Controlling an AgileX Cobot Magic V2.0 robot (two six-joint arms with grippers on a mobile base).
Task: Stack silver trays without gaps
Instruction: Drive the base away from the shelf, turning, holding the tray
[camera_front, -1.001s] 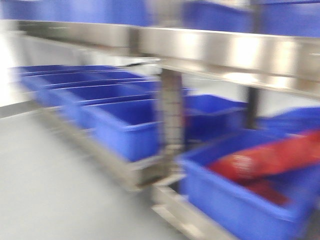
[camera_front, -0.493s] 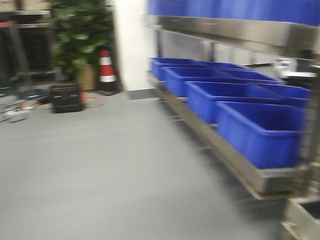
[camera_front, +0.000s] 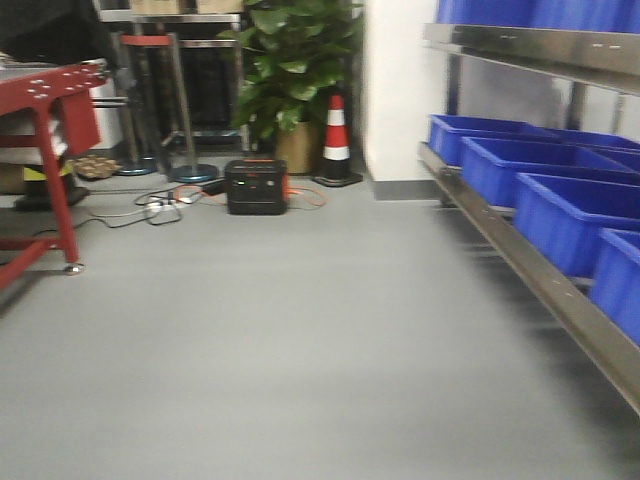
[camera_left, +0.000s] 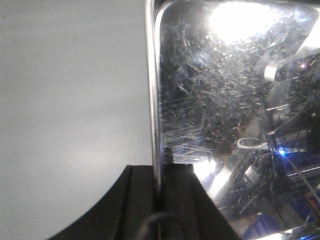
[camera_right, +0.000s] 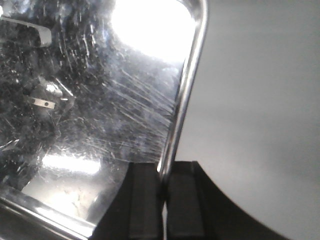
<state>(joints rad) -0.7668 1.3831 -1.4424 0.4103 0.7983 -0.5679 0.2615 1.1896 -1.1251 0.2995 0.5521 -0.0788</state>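
A shiny, scratched silver tray (camera_left: 225, 100) fills the right part of the left wrist view, held over grey floor. My left gripper (camera_left: 159, 172) is shut on its left rim, one black finger on each side of the thin edge. In the right wrist view the same kind of silver tray (camera_right: 90, 90) fills the left part, and my right gripper (camera_right: 164, 175) is shut on its right rim. Neither the tray nor the grippers show in the front view.
The front view shows grey floor (camera_front: 280, 340). A steel rack (camera_front: 540, 280) with several blue bins (camera_front: 560, 215) runs along the right. A red frame (camera_front: 50, 130) stands at left. A black box (camera_front: 256, 187), cables, a traffic cone (camera_front: 337, 140) and a plant (camera_front: 295, 70) sit at the back.
The front view has swung left: the blue bins and steel rack that filled it a second ago now sit at the right edge, and open floor, cone and plant have come into view.
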